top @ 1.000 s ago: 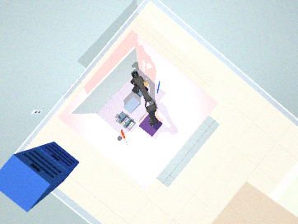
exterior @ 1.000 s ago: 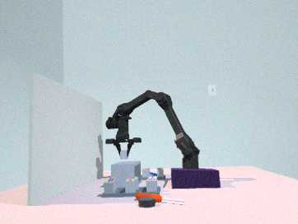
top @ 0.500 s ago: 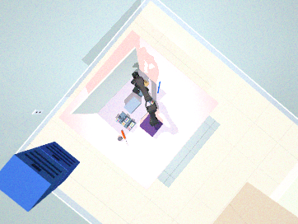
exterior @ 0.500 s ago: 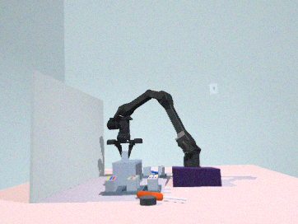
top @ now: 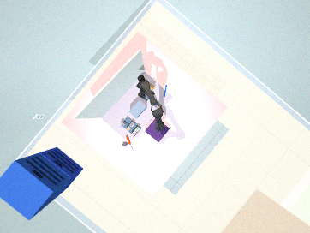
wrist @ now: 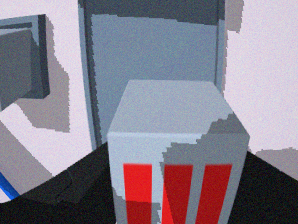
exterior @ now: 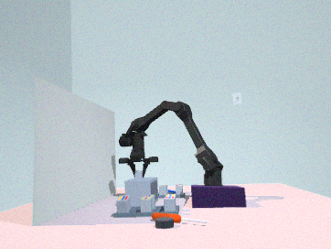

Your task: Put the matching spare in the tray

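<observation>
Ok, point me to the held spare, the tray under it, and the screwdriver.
Red-striped spare [wrist: 176, 163], wrist view, its front face above the stripes.
Tray [wrist: 149, 43], wrist view, its bare floor.
Screwdriver [exterior: 165, 216], exterior view, its orange handle.

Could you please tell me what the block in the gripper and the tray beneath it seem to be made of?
The block looks like matte grey plastic, with flat, dull faces and three red printed bars. The tray seems matte blue-grey plastic or painted metal, with a darker raised rim and no shine.
</observation>
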{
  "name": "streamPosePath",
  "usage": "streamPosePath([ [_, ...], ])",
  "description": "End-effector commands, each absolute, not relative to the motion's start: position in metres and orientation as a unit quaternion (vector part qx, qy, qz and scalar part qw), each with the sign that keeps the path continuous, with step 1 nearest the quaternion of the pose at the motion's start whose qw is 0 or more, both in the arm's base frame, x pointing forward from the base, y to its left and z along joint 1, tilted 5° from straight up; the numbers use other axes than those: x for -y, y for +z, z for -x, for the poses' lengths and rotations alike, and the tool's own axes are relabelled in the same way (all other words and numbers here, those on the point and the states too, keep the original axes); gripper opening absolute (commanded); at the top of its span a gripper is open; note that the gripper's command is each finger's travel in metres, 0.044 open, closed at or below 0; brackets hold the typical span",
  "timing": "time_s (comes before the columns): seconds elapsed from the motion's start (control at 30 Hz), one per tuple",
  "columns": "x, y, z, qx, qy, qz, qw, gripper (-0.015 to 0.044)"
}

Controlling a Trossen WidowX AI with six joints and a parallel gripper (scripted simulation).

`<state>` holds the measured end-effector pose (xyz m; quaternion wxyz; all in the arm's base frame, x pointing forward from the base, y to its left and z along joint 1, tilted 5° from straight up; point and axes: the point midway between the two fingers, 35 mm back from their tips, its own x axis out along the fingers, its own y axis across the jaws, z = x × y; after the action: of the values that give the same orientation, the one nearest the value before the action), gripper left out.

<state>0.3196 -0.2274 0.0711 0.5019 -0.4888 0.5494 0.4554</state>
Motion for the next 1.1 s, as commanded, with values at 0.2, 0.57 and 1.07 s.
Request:
streamPosePath([
  [0.2,0.228,0.062,-0.318,-0.55,0.457,0.489,0.5,0.0],
  [0.57,0.228,0.052,-0.317,-0.55,0.457,0.489,0.5,0.0],
  [1.07,0.228,0.039,-0.316,-0.55,0.457,0.489,0.5,0.0],
])
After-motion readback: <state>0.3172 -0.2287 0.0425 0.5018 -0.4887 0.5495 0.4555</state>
